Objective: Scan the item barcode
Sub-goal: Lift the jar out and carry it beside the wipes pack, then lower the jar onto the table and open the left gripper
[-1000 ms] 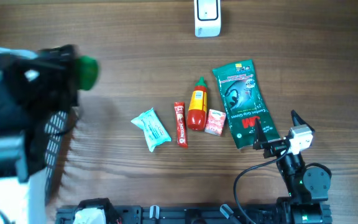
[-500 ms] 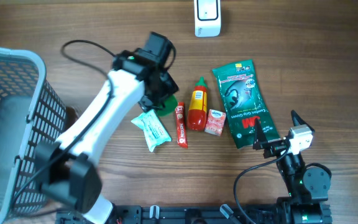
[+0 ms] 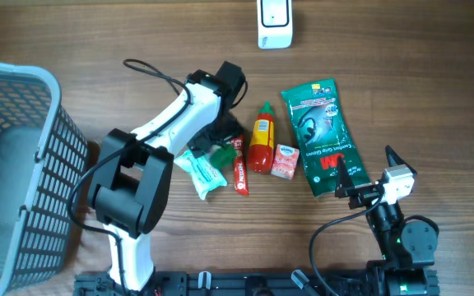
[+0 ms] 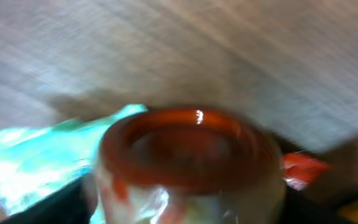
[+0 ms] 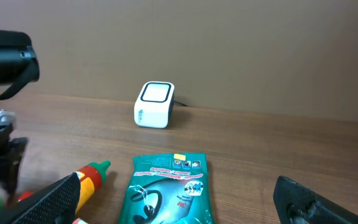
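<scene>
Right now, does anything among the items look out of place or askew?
Yes: the green-capped container is crowded against the teal packet and red sachet, seemingly overlapping the packet's upper end instead of having its own spot. The left wrist view is too blurred to confirm. Nothing looks spilled.

Table (image 3: pixel 97 49): brown wood, visible grain, matt.
Basket (image 3: pixel 52 156), left edge: grey plastic mesh.
Scanner (image 3: pixel 274 20), far edge: white plastic, smooth, slightly glossy.
Pouch (image 3: pixel 319 136): green printed film, glossy.
Bottle (image 3: pixel 261 140): yellow-and-red plastic, shiny.
Packet (image 3: pixel 200 177): teal film, crinkled.
Sachet (image 3: pixel 239 173): red, glossy.
Tub (image 4: pixel 185 149): red rim with a bright highlight, clear shiny wrap; blurred.
</scene>
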Motion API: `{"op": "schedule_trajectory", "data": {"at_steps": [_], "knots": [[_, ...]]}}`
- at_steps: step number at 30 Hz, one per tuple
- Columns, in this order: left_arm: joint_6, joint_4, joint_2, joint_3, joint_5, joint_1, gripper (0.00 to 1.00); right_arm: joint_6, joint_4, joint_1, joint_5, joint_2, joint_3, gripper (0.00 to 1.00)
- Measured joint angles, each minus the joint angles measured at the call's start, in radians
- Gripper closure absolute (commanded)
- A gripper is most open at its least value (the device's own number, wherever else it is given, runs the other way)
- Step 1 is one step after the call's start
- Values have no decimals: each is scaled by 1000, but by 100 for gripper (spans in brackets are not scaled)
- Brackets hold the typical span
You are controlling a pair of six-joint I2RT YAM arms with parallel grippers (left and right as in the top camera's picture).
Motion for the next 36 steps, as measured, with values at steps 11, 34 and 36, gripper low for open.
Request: {"op": "schedule_trajectory", "data": {"at_steps": [11, 34, 36], "knots": [[3, -16, -24, -1, -22, -13, 0, 0, 0, 0, 0, 0, 0, 0], [7, -616, -527, -57, -371, 16, 0, 0, 0, 0, 0, 0, 0, 0], [7, -620, -557, -106, -371, 16, 0, 0, 0, 0, 0, 0, 0, 0]]}}
